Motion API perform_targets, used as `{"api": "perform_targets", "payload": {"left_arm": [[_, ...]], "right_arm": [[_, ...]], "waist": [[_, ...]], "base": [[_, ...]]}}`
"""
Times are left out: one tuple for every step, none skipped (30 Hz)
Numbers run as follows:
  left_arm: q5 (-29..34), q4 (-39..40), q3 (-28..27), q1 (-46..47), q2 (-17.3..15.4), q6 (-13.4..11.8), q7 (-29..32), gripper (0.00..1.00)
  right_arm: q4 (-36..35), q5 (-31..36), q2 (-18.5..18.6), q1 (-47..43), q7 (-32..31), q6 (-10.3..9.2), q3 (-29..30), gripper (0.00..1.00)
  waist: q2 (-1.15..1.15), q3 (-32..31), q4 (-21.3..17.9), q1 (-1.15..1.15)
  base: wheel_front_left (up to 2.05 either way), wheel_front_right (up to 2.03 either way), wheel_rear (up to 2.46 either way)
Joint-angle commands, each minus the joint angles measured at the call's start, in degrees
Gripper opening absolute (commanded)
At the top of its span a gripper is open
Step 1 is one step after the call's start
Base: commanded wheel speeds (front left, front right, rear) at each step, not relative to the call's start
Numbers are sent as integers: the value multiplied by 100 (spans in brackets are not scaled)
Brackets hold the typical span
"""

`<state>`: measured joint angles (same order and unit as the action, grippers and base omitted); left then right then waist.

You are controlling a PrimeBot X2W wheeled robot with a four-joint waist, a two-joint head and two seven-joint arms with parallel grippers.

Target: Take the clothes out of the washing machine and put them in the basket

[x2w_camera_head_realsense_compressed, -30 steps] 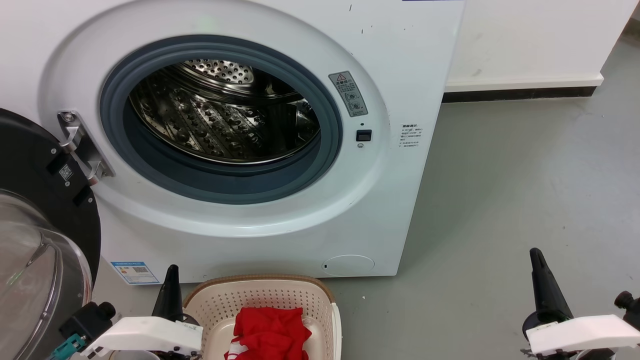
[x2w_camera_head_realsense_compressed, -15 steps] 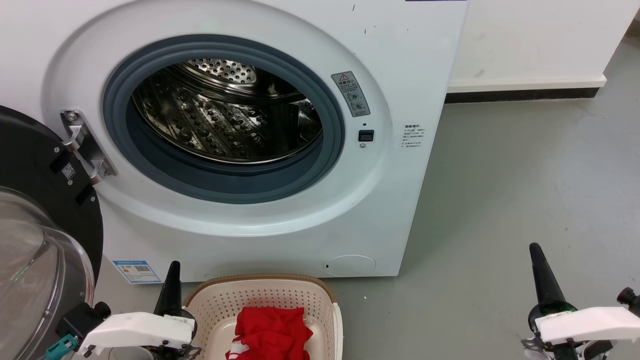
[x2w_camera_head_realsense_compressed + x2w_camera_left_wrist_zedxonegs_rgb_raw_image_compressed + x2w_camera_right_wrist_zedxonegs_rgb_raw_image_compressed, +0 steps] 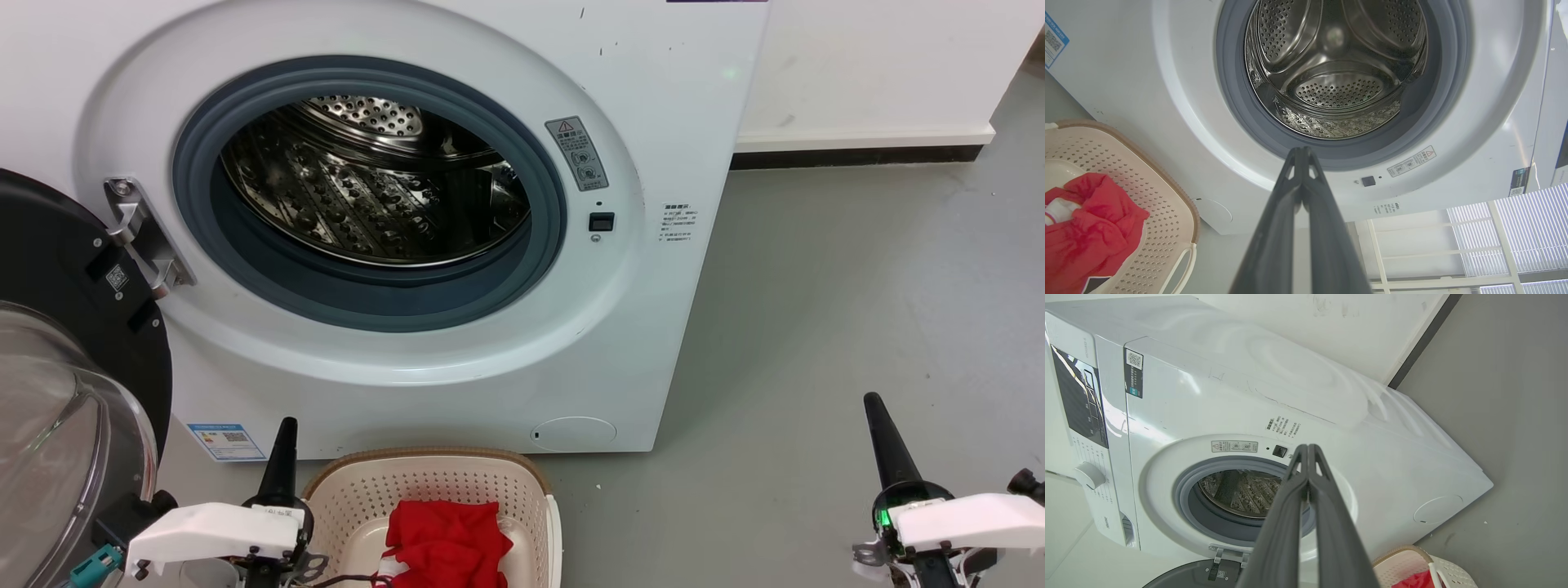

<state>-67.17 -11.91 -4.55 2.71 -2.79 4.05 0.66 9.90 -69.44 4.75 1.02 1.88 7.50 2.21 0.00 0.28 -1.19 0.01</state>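
Left tool (image 3: 287,426) at same height as before; crumpled red clothes (image 3: 445,543) in basket (image 3: 424,454)

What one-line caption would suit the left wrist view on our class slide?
Shut left gripper points at the washing machine's steel drum; red clothes lie in the basket.

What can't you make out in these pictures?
Clothes: head view's bottom edge cuts them off; piece count unclear.
Drum, near floor: head view, the seal hides it.
Labels on the washer: print too small in all views.
Basket: right wrist view, cut by the bottom edge.
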Motion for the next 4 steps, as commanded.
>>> {"api": "perform_targets", "payload": {"left_arm": [[-148,15,-30,137,-11,51,34,0],[-206,10,-34,144,-11,61,49,0],[-263,5,-39,152,-11,71,61,0],[-321,0,-42,160,-11,73,76,0]], "right_arm": [[-4,-157,33,161,-46,0,16,0],[7,-215,32,168,-54,0,20,0],[17,-272,32,176,-73,0,26,0],[27,-328,31,187,-87,0,30,0]], "waist": [[0,0,3,-1],[0,0,5,-1],[0,0,8,-1],[0,-1,10,-1]], "base": [[0,0,0],[0,0,0],[0,0,0],[0,0,0]]}}
